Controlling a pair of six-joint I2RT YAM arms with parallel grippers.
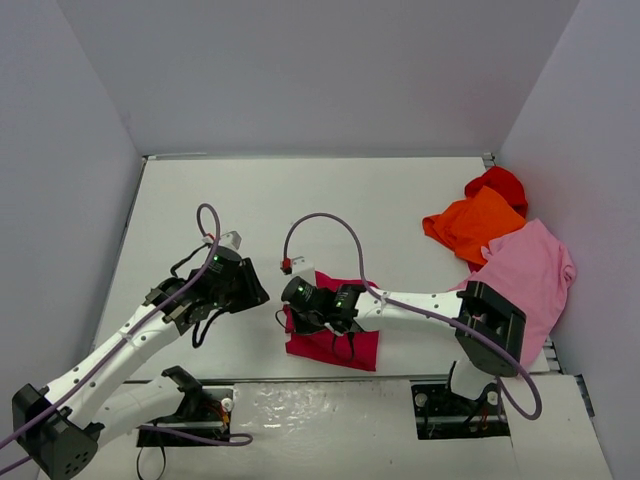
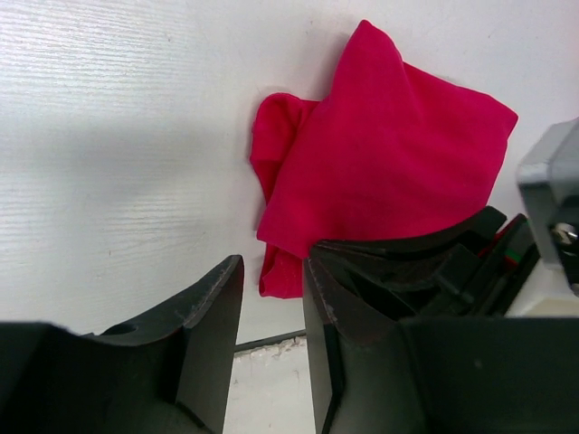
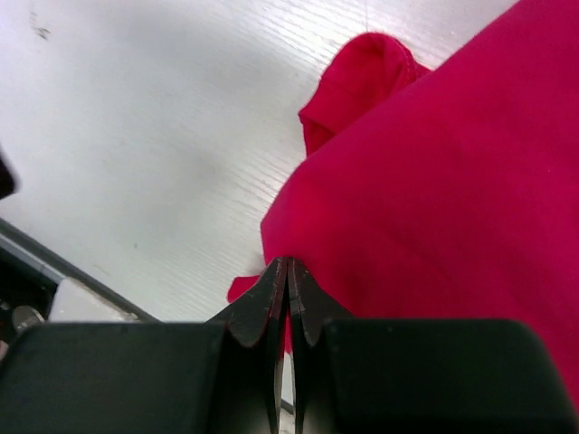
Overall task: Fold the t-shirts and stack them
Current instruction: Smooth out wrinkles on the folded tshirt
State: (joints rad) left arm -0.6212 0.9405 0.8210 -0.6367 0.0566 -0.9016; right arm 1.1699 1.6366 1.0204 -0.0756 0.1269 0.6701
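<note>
- The worktop is a plain white board, with faint streaks in its surface when seen close up.
- Pale grey walls close it in at the back and on both sides.
- Both arms are fixed at the near edge, and a purple cable loops up over the right one.
- The crimson shirt lies near the front edge, about midway across, folded into a rough square. One sleeve end bulges out at its left side.
- The other three shirts sit bunched at the right side, well apart from the crimson one.
- The red shirt is farthest back.
- The orange shirt lies just in front of the red one and touches it.
- The pink shirt is nearest, spread along the right edge and touching the orange one.
- The right arm reaches left across the crimson shirt. The right pincer has its fingers pressed together with no gap, the tips at the shirt's left edge. I cannot tell whether any cloth is nipped between them.
- The left pincer hangs just left of the crimson shirt, pointing toward it. Its fingers stand partly apart with nothing between them.
</note>
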